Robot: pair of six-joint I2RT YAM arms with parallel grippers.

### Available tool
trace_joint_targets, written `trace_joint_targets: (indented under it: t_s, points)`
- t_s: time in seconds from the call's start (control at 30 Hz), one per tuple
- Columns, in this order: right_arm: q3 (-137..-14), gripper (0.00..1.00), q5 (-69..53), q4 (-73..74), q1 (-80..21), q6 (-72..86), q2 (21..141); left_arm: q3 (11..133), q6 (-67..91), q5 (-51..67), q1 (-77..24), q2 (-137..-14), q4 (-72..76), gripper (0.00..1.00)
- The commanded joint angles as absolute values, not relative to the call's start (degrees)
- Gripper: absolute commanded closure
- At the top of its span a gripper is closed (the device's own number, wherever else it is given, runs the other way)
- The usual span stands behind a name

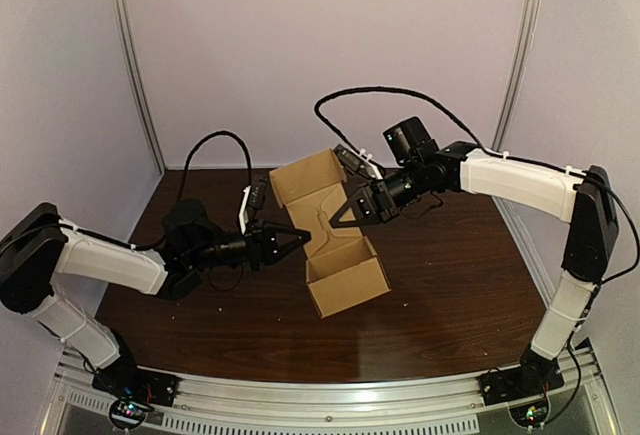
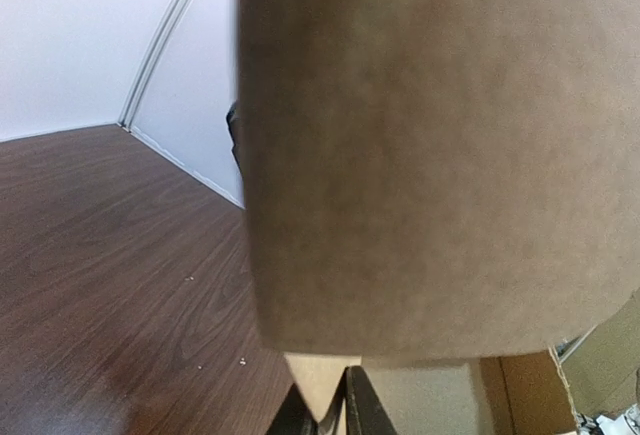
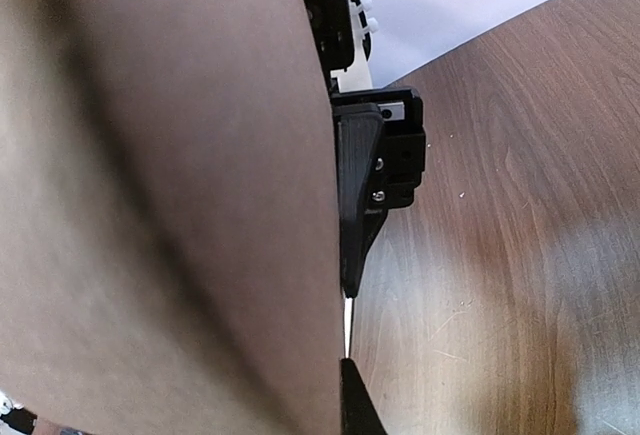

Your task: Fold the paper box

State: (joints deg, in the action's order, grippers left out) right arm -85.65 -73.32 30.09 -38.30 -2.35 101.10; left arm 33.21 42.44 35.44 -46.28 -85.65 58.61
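The brown paper box (image 1: 345, 275) sits open at mid-table, its lid panel (image 1: 305, 180) raised at the back. My left gripper (image 1: 300, 238) reaches in from the left. In the left wrist view its fingers (image 2: 362, 407) are shut on a pale corner of a box flap (image 2: 322, 380), and a large panel (image 2: 430, 155) fills the frame. My right gripper (image 1: 343, 218) comes from the right onto an inner flap. In the right wrist view one fingertip (image 3: 352, 400) lies against the cardboard edge (image 3: 200, 205); the other is hidden behind it. The left gripper (image 3: 365, 185) faces it closely.
The dark wooden table (image 1: 450, 285) extends right and in front of the box. Metal frame posts (image 1: 135, 65) stand at the back corners before white walls. A black cable (image 1: 400, 95) loops above the right arm. A metal rail (image 1: 330, 400) runs along the near edge.
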Motion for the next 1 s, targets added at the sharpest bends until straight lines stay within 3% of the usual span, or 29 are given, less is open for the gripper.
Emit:
trace_joint_targets:
  t_s: [0.0, 0.17, 0.37, 0.43, 0.67, 0.7, 0.77, 0.8, 0.87, 0.97]
  points:
    - [-83.83, 1.00, -75.07, 27.02, -40.25, 0.00, 99.19, 32.80, 41.01, 27.96, -46.67, -82.72, 63.05, 0.84]
    - [-82.89, 1.00, -75.50, 25.66, -40.26, 2.20, 99.06, 34.45, 41.91, 28.12, -46.65, -83.35, 65.76, 0.79]
    - [-82.66, 1.00, -75.30, 25.75, -40.25, 1.86, 98.44, 36.07, 42.02, 28.91, -46.67, -84.48, 64.77, 1.00]
    - [-82.57, 1.00, -75.16, 26.12, -40.26, 1.50, 98.24, 36.00, 41.89, 29.03, -46.67, -84.59, 64.85, 1.00]
    - [-83.26, 0.72, -74.73, 25.50, -37.79, 4.11, 98.09, 35.32, 40.88, 29.85, -46.67, -83.04, 62.85, 1.00]
    - [-83.20, 0.75, -74.69, 25.42, -37.53, 4.15, 97.97, 35.33, 40.53, 29.88, -46.67, -82.72, 62.14, 1.00]
    - [-82.79, 0.96, -74.06, 25.63, -37.28, 3.37, 97.64, 35.33, 39.76, 29.86, -46.66, -82.00, 60.61, 1.00]
    - [-82.49, 1.00, -73.26, 25.97, -37.31, 2.73, 97.50, 35.33, 39.39, 29.88, -46.67, -81.81, 59.97, 1.00]
    - [-82.45, 1.00, -72.08, 27.37, -37.27, 1.05, 97.42, 35.33, 38.64, 29.82, -46.67, -81.39, 58.80, 1.00]
    - [-83.34, 0.84, -69.57, 31.83, -37.27, -3.44, 97.27, 35.46, 36.47, 29.85, -46.67, -81.12, 55.75, 1.00]
